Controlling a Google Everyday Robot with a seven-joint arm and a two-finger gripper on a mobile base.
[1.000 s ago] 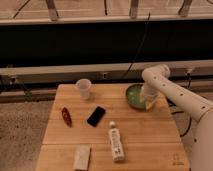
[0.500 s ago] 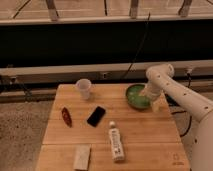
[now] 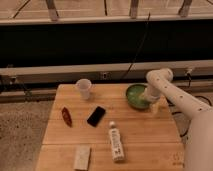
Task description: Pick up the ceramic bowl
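Observation:
The ceramic bowl (image 3: 134, 95) is round, shallow and green, and sits near the far right of the wooden table (image 3: 145, 135). My white arm comes in from the right, and the gripper (image 3: 148, 100) hangs down at the bowl's right rim. The arm's end covers that side of the bowl. The bowl rests on the table.
A white cup (image 3: 84, 89) stands at the far left. A red object (image 3: 66, 115) lies at the left, a black phone (image 3: 96, 116) in the middle, a white bottle (image 3: 116, 143) lying at the front, and a tan block (image 3: 82, 157) at the front left. A dark wall with cables runs behind.
The arm has shifted slightly right and lower at the bowl's right rim. The bowl and other objects have not moved.

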